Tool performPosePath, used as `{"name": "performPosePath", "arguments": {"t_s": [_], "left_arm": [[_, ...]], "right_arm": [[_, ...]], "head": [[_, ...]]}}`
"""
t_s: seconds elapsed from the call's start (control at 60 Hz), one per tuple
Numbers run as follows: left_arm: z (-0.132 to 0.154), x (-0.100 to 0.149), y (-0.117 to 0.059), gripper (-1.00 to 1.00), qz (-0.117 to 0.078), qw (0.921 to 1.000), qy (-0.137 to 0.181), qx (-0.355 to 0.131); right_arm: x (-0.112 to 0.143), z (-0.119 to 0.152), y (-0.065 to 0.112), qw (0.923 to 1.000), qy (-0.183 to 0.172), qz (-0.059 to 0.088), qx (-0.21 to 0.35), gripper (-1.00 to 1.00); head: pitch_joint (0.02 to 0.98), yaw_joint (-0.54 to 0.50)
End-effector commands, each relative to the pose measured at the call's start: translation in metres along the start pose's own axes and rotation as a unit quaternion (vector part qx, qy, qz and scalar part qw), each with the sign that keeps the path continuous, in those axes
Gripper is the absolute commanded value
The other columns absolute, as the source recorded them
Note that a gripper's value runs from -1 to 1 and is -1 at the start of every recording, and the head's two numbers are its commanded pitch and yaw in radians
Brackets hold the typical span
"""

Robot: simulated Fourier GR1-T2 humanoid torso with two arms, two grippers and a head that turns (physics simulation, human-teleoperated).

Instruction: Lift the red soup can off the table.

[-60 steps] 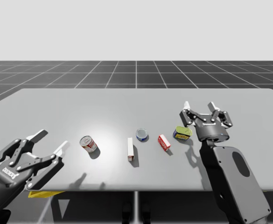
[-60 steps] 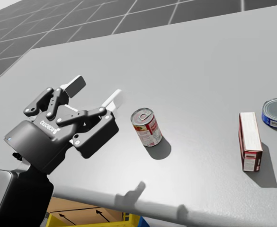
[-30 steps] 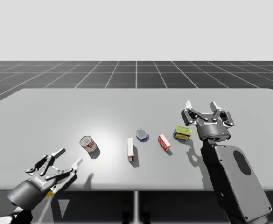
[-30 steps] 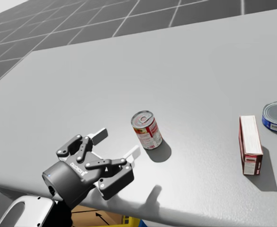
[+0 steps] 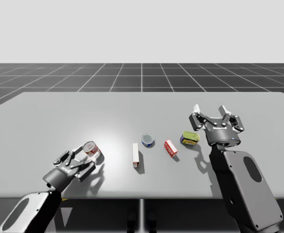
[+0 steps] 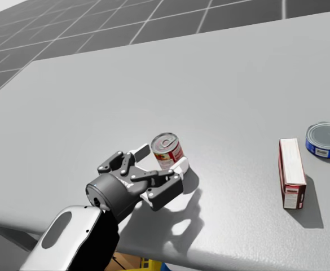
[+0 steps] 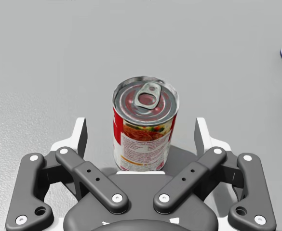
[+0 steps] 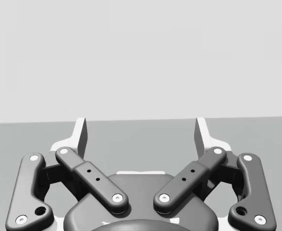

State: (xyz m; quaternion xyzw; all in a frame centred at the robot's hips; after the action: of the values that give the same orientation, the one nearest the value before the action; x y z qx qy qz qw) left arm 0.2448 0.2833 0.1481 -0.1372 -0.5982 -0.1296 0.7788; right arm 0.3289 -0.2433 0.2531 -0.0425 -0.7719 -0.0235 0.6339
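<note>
Since a second ago, my left fingers (image 7: 79, 138) have come up around the can (image 7: 144, 127). They are spread wide, not touching it. It stands straight up on the desk (image 7: 34, 62), just between them. My right fingers (image 8: 79, 135) are spread too, far away.

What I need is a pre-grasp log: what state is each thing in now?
red soup can: upright on the table, ungripped.
left gripper: open, fingers either side of the can, clear of it.
right gripper: open, empty.
white box: lying on a long side.
blue can: upright.
small red box: lying down.
yellow-green can: on the table, pose unclear.
</note>
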Motion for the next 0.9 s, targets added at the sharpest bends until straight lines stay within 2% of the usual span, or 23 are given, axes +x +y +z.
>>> {"name": "performPosePath", "arguments": {"t_s": [0.017, 0.067, 0.15, 0.25, 0.283, 0.3, 0.317, 0.333, 0.35, 0.4, 0.5, 0.6, 0.9], "left_arm": [[-0.023, 0.004, 0.003, -1.00, 0.009, 0.9999, 0.004, 0.006], [-0.027, 0.005, 0.003, -1.00, 0.018, 0.9998, 0.009, 0.008], [-0.033, 0.004, 0.004, -1.00, 0.021, 0.9996, 0.014, 0.011], [-0.035, 0.000, 0.002, -1.00, 0.020, 0.9995, 0.024, 0.007], [-0.035, -0.001, 0.001, -0.96, 0.014, 0.9996, 0.025, 0.006], [-0.035, -0.002, 0.000, -0.53, 0.009, 0.9996, 0.025, 0.010], [-0.035, -0.002, 0.000, -0.53, 0.009, 0.9996, 0.025, 0.010], [-0.034, -0.003, 0.000, 0.83, 0.010, 0.9996, 0.026, 0.010], [-0.034, -0.003, 0.000, 0.96, 0.010, 0.9995, 0.027, 0.008], [-0.033, -0.004, -0.001, 1.00, 0.012, 0.9995, 0.029, 0.006], [-0.031, -0.007, -0.004, 1.00, 0.004, 0.9996, 0.029, 0.000], [-0.030, -0.008, -0.007, 1.00, -0.001, 0.9996, 0.028, -0.007], [-0.029, -0.010, -0.010, 1.00, -0.009, 0.9995, 0.025, -0.016]], "right_arm": [[0.000, 0.000, -0.001, 1.0000, 0.000, -0.001, -0.001, -1.00], [0.000, 0.000, -0.001, 1.0000, 0.000, -0.001, 0.000, -1.00], [0.000, 0.000, -0.001, 1.0000, 0.000, -0.001, 0.000, -1.00], [0.000, 0.000, -0.001, 1.0000, 0.000, -0.002, 0.001, -1.00], [0.000, 0.000, -0.001, 1.0000, 0.000, -0.002, 0.001, -1.00], [0.000, 0.000, -0.001, 1.0000, 0.000, -0.003, 0.001, -1.00], [0.000, 0.000, -0.001, 1.0000, 0.000, -0.003, 0.001, -1.00], [0.000, 0.000, -0.001, 1.0000, 0.000, -0.003, 0.001, -1.00], [0.000, 0.000, -0.001, 1.0000, 0.000, -0.003, 0.001, -1.00], [0.000, 0.000, -0.002, 1.0000, 0.000, -0.004, 0.001, -1.00], [0.000, 0.000, -0.001, 1.0000, 0.000, -0.005, 0.001, -1.00], [0.000, 0.000, -0.001, 1.0000, 0.000, -0.005, 0.001, -1.00], [0.000, 0.000, -0.001, 1.0000, 0.001, -0.004, 0.002, -1.00]], "head": [[0.802, 0.41], [0.800, 0.41], [0.797, 0.41], [0.795, 0.41], [0.794, 0.41], [0.793, 0.41], [0.793, 0.41], [0.791, 0.41], [0.789, 0.41], [0.787, 0.41], [0.781, 0.41], [0.734, 0.41], [0.497, 0.42]]}}
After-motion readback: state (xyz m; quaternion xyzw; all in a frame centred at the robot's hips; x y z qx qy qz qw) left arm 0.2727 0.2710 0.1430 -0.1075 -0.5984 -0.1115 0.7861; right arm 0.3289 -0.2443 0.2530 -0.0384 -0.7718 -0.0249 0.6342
